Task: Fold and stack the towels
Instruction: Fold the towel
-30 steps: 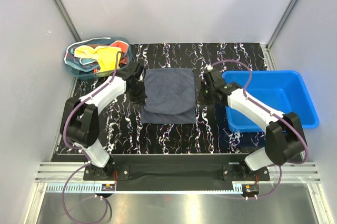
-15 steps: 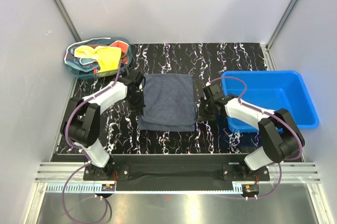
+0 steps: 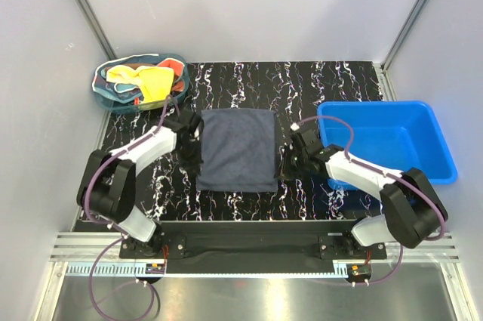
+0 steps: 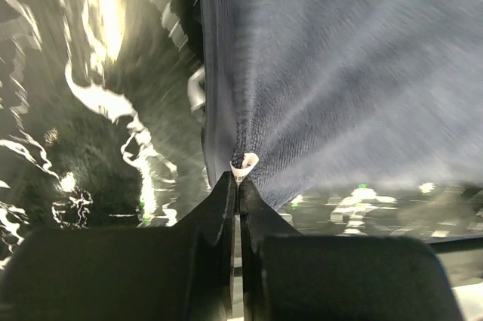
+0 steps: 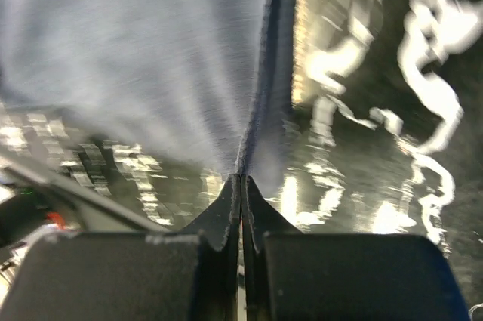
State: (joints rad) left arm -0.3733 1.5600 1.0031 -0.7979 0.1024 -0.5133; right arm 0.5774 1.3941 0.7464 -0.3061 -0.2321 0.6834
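A dark grey-blue towel (image 3: 237, 149) lies folded on the black marbled table between the two arms. My left gripper (image 3: 194, 156) is shut on the towel's left edge (image 4: 249, 132), with a small white tag (image 4: 244, 163) at the fingertips. My right gripper (image 3: 284, 166) is shut on the towel's right edge (image 5: 226, 72). Both hold the cloth stretched low over the table. Yellow, orange-red and teal towels (image 3: 143, 81) lie heaped in the basket at the back left.
A teal mesh-sided basket (image 3: 102, 75) stands at the back left corner. A rigid blue plastic bin (image 3: 392, 140) stands at the right, close behind my right arm. White walls enclose the table on three sides.
Both grippers have moved toward the near edge, pulling the dark towel with them. The towel now lies nearer and looks flatter and squarer.
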